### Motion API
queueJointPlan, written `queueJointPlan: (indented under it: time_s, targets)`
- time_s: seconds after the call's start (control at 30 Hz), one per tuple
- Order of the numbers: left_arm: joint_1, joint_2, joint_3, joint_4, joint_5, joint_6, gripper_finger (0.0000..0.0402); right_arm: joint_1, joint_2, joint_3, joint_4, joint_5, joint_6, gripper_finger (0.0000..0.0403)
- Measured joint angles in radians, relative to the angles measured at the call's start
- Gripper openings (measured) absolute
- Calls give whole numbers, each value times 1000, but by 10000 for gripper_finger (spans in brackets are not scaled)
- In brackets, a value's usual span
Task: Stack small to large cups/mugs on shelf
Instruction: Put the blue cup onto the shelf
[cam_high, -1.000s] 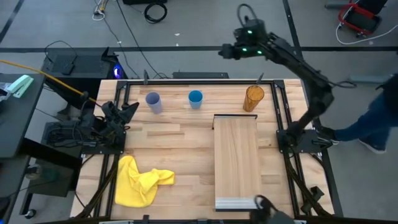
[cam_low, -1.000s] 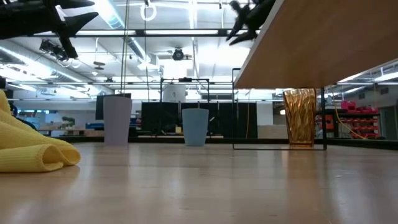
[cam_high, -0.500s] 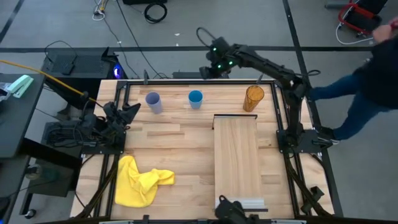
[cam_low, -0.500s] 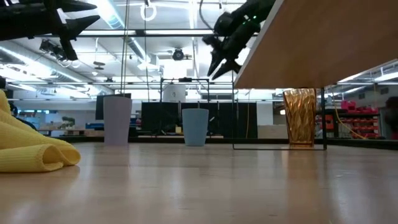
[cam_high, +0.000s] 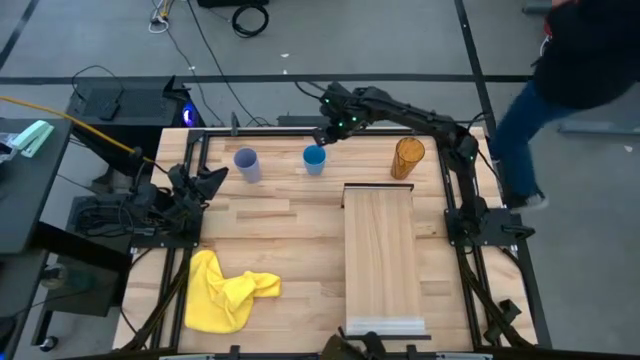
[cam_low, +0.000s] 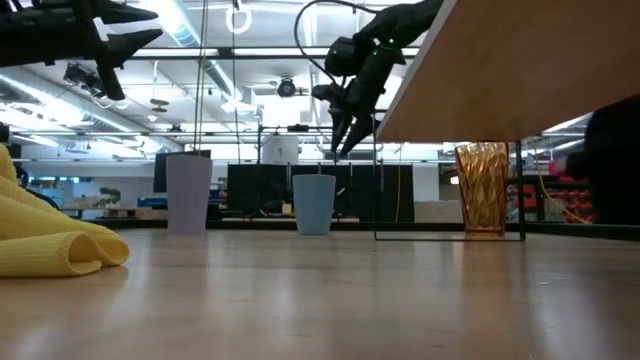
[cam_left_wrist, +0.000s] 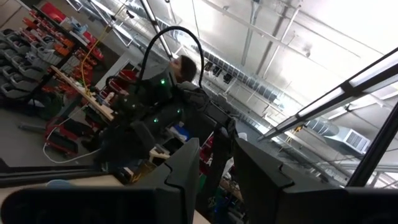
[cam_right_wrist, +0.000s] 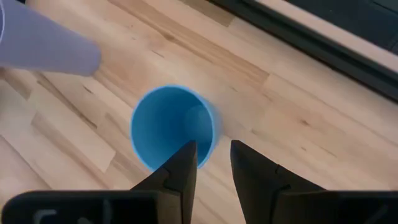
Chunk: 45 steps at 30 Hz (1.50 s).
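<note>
Right hand (cam_high: 326, 137) reaches across the table's far edge, fingers parted (left hand (cam_high: 205, 181) waits, folded).

No legible text, label, brand, number or sign can be made out in any view; any markings in the distant room are perhaps too small to read.

Three cups stand upright beyond the pale shelf (cam_high: 380, 255): amber tumbler (cam_high: 407, 158) at its far end, blue cup (cam_high: 314, 159) farther off, lavender cup (cam_high: 246, 164) farthest.
</note>
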Motion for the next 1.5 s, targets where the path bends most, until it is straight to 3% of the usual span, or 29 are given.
queueJointPlan:
  time_s: [0.57, 0.9, 1.1, 1.5]
  targets:
    - [0, 0, 0, -12, 0, -23, 107, 61, 1, -1, -14, 5, 153, 105]
    - [0, 0, 0, -17, 0, -28, 107, 102, 1, -1, -21, 109, 260, 104]
    - [0, 0, 1, -49, 0, -52, 107, 111, 1, -77, -18, 114, 332, 104]
    - [0, 0, 1, -61, 0, -50, 107, 114, 1, -145, 126, 130, 439, 104]
